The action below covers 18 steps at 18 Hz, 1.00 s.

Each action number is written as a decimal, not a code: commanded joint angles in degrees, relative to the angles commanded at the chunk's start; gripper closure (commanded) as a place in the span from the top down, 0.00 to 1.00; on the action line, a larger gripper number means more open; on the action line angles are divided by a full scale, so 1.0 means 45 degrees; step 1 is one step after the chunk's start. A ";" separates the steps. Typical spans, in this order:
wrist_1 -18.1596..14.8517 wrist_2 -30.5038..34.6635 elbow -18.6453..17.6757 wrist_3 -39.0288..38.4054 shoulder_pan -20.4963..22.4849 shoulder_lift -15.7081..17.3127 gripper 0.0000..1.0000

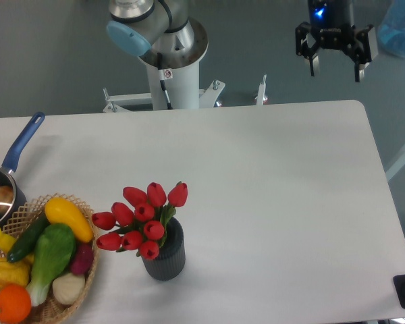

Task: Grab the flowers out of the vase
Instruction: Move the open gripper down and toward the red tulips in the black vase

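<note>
While the flowers (pixel 143 221) sit in the vase (pixel 166 256), hand (pixel 335 69) spread wide, well apart above table's far edge

A smooth, matt white surface is shown by the bench (pixel 270 189). The flowers (pixel 140 221) look like glossy red plastic, and the vase (pixel 166 259) is seen as matt dark grey with ribbed sides. The basket (pixel 48 309) is woven of rough wicker. A shiny metal bowl and a glossy blue handle are shown by the saucepan (pixel 13 158). The tool (pixel 335 67) appears in matt black.
</note>
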 joint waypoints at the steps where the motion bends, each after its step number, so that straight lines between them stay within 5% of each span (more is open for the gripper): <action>1: 0.0000 0.0000 -0.0019 0.0000 0.0000 0.0019 1.00; 12: 0.0000 -0.1014 -0.0703 -0.1071 -0.0039 0.0117 1.00; 18: 0.0000 -0.1367 -0.0878 -0.2109 -0.1112 -0.0136 1.00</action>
